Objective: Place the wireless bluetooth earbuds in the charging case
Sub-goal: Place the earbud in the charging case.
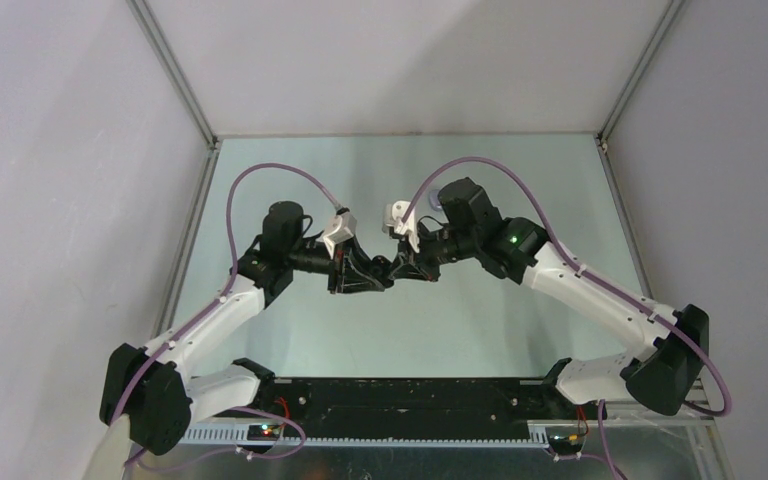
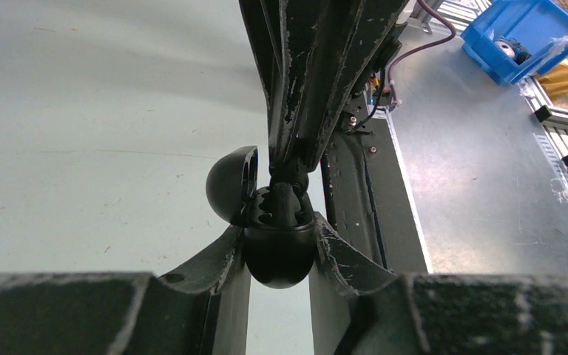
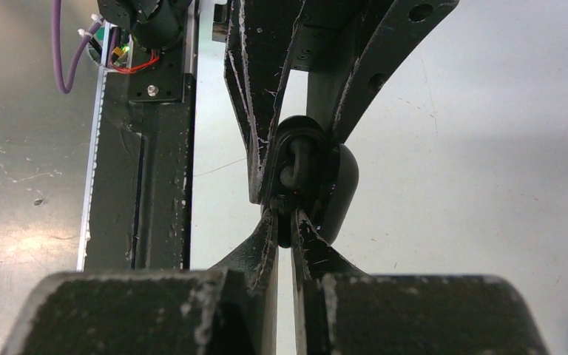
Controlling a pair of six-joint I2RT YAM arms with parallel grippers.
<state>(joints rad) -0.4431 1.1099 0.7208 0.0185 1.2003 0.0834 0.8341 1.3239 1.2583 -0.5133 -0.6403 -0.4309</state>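
Contact point sits mid-table (image 1: 290, 180). Left gripper (image 2: 279, 233) clamps the black charging case (image 2: 277, 262), lid open. Right gripper (image 3: 285, 213), fingers nearly together, pinches a black earbud (image 2: 290, 181) at the case's open mouth.

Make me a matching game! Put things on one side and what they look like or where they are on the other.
Things:
1 case
2 earbud
3 bin
4 cable

Clues:
A pinched by the right fingers
B blue, off in a far corner
C purple, bent in a big loop
D open, gripped by the left fingers

Pairs: 1-D, 2-A, 3-B, 4-C
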